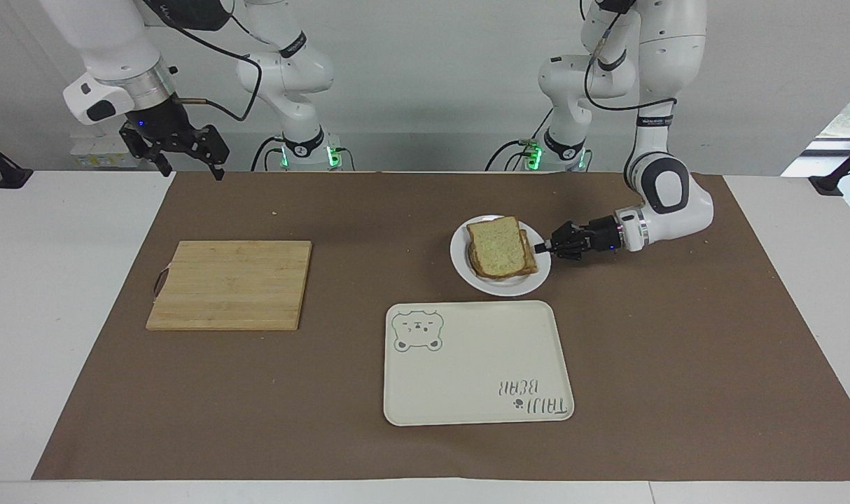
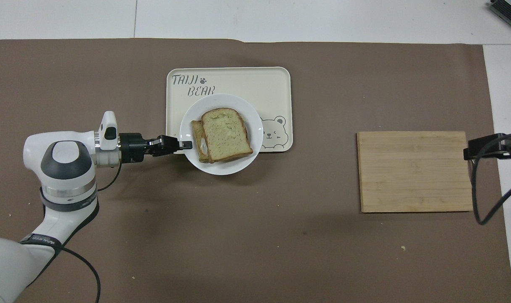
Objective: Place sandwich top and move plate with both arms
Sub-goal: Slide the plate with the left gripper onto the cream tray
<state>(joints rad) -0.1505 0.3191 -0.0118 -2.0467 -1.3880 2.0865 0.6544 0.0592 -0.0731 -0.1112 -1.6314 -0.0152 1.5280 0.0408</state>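
The left gripper [image 1: 541, 247] is pinched tight on the rim of the small white plate [image 1: 530, 283], at the side toward the left arm's end of the table. The gripper lies flat and holds the plate up in the air. From above, the plate [image 2: 196, 164] covers the tray edge nearest the robots. From the facing view, the plate hangs over the brown mat [image 1: 677, 336], right by that edge of the tray.

On the plate sits a sandwich. The sandwich top [image 1: 496, 245] is a plain slice of tan bread with a brown crust, and it lies on another slice [image 1: 528, 257] that peeks out under it, on the side by the gripper.

The cream bear tray [image 1: 467, 378] lies flat on the mat. It has a bear drawing and the words TAIJI BEAR. Nothing rests on it.

A wooden cutting board [image 1: 232, 284] lies well apart from the tray, toward the right arm's end of the table. Nothing is on it.

The right gripper [image 1: 189, 164] waits up high, over the mat's corner near the cutting board, with its fingers apart and holding nothing.
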